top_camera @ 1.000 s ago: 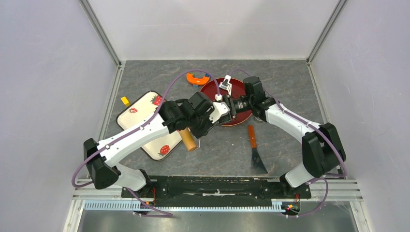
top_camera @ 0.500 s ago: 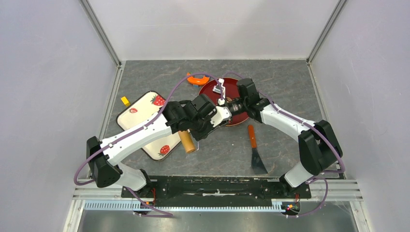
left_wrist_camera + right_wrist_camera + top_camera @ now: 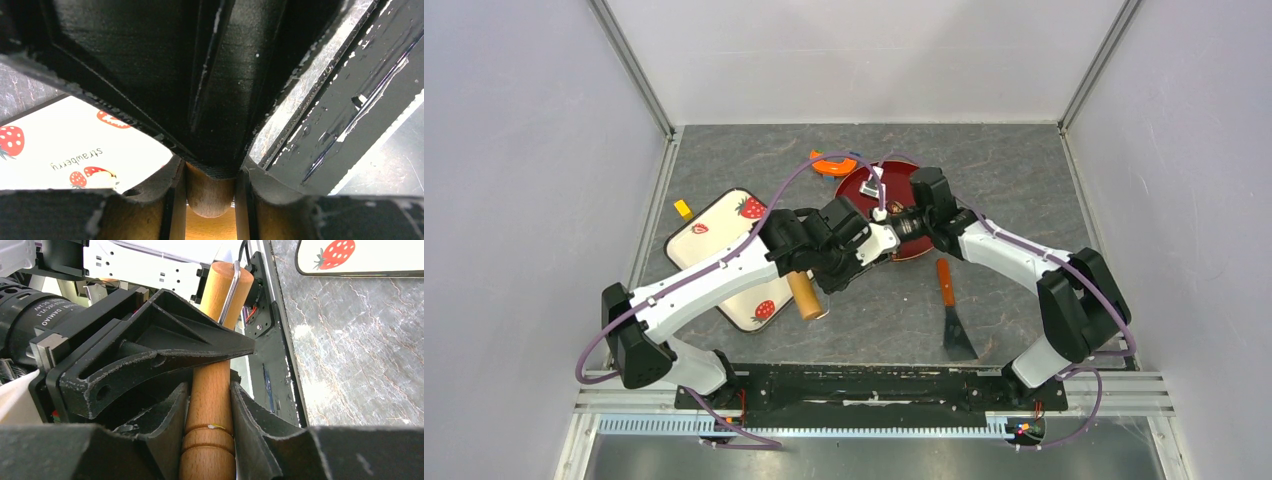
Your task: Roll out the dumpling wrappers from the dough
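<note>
The tan wooden roller (image 3: 807,297) is held slanted above the table, between the strawberry tray (image 3: 714,225) and the red plate (image 3: 902,180). My left gripper (image 3: 842,268) is shut on it; the left wrist view shows its jaws (image 3: 210,200) pressed on a rounded wooden end (image 3: 210,192). My right gripper (image 3: 872,243) is shut on the roller's grooved handle (image 3: 210,440) at the far end, close against the left gripper. A small pale lump (image 3: 101,178), possibly the dough, sits by a printed strawberry on the tray (image 3: 55,145). No wrappers are in view.
A scraper with an orange handle (image 3: 946,285) lies right of the grippers. An orange curved object (image 3: 836,160) sits behind the plate. A small yellow block (image 3: 683,208) lies left of the tray. Frame posts and walls enclose the table.
Both grippers and the roller have shifted a little toward the near edge. The right arm has stretched slightly further left, still over the plate.
</note>
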Motion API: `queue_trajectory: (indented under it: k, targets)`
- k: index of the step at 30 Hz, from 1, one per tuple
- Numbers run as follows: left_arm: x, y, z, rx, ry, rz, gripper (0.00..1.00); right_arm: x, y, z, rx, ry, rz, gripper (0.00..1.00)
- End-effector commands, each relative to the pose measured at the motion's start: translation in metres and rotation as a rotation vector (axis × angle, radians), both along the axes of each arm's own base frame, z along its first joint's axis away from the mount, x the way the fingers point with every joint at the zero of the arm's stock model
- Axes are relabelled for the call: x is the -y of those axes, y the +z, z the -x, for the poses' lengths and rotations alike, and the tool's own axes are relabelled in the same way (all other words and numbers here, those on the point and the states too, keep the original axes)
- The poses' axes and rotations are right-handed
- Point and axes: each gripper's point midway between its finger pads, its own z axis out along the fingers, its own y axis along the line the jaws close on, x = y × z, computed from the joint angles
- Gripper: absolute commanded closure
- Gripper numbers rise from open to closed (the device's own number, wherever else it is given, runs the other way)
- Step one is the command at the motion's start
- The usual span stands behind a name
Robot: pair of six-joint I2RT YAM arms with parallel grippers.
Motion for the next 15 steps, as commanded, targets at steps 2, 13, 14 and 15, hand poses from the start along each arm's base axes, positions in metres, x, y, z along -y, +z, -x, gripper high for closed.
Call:
queue_trajectory:
  k: [2,13,14,15]
  targets:
    - [0.004,0.018,-0.003,0.064,-0.081,0.028,0.98,-0.003,0.028,0.022,0.034,0.114,-0.095,0.96]
    - [-0.005,0.021,-0.008,0.112,0.025,0.057,0.42,-0.004,0.024,0.03,0.042,0.129,-0.096,1.0]
    - [-0.003,0.024,-0.008,0.113,0.045,0.083,0.37,-0.004,0.021,0.029,0.038,0.116,-0.088,1.0]
    - [-0.001,0.027,-0.009,0.119,0.066,0.113,0.32,-0.005,0.017,0.028,0.035,0.103,-0.079,1.0]
